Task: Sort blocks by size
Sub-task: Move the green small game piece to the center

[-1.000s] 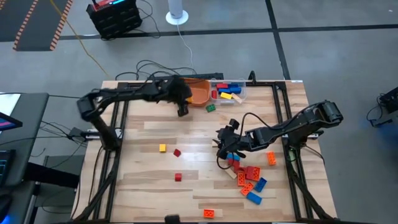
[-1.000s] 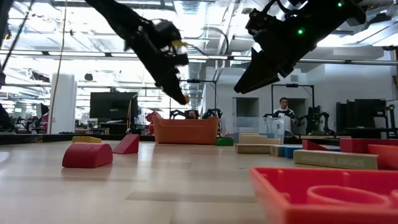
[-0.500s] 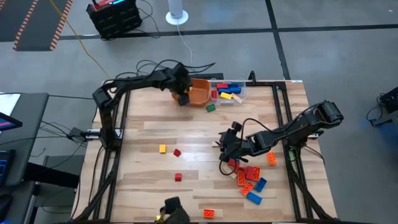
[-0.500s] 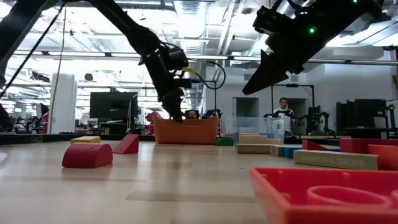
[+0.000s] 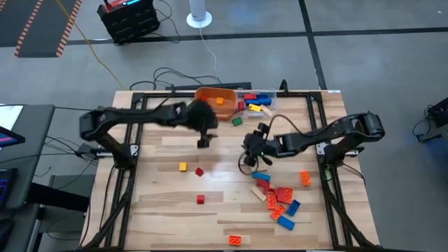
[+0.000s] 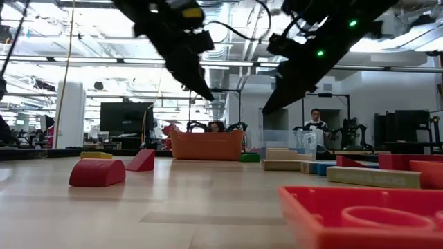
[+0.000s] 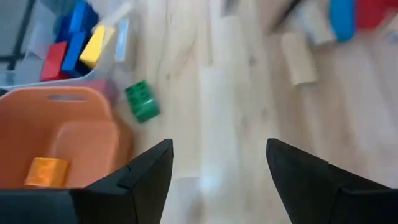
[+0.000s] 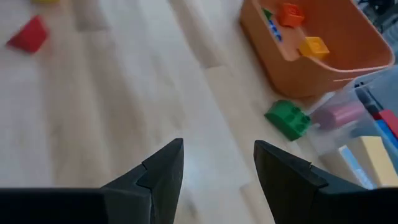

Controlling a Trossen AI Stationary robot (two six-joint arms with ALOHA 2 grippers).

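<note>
Loose blocks lie flat on the wooden table: a yellow one point(image 5: 183, 166), two red ones point(image 5: 199, 171) point(image 5: 201, 199), a green one point(image 5: 236, 121) and a mixed pile point(image 5: 278, 197) at the near right. My left gripper point(image 5: 203, 142) point(image 7: 217, 146) hangs open above bare wood, just near of the orange bowl point(image 5: 215, 100). That bowl holds a yellow-orange block point(image 7: 46, 171). My right gripper point(image 5: 245, 162) point(image 8: 217, 149) is open and empty over the table's middle, pointing toward the green block point(image 8: 287, 118).
A clear container point(image 5: 257, 103) with blue, yellow and red blocks stands right of the bowl at the far edge. A single orange block point(image 5: 236, 240) lies at the near edge. Bare wood surrounds the yellow block and two red ones on the table's left half. A person point(image 6: 316, 124) stands far behind the table.
My left gripper swung toward the far edge, over the orange bowl's rim, then drew back toward the near edge and rose. My right gripper has shifted a little toward the far edge, away from the pile.
</note>
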